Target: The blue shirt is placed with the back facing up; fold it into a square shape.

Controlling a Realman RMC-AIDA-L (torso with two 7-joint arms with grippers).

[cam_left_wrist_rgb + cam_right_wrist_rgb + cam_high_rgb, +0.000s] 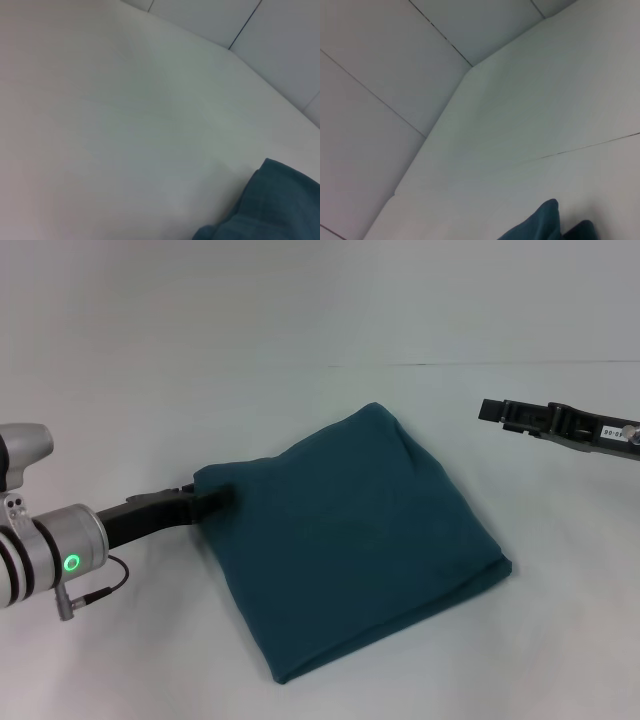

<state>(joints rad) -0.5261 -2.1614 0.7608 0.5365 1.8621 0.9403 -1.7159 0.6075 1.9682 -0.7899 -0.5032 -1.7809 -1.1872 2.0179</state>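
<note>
Head view: the blue shirt [360, 540] lies near the middle of the white bench [120, 390] as a compact, roughly square packet turned cornerwise, plain side up, no lettering showing. The fold looks essentially done; what may remain is tidying the left corner. The left gripper [222, 499] sits at that corner, its tip buried in the cloth, but it is not yet pinching the fabric; the fingers themselves are hidden. The right gripper [487, 409] hovers well apart to the shirt's right, clear of the cloth; I cannot tell whether it is wide or narrow, seen edge-on.

Left wrist view: mostly bare bench [125, 125], with a bunched edge of the blue shirt [270, 210] at one corner. No fingers show.

Right wrist view: bench [545, 115] and wall panels, with a small peak of the blue shirt [542, 225] at the frame's edge, cut off. No fingers show here either.
</note>
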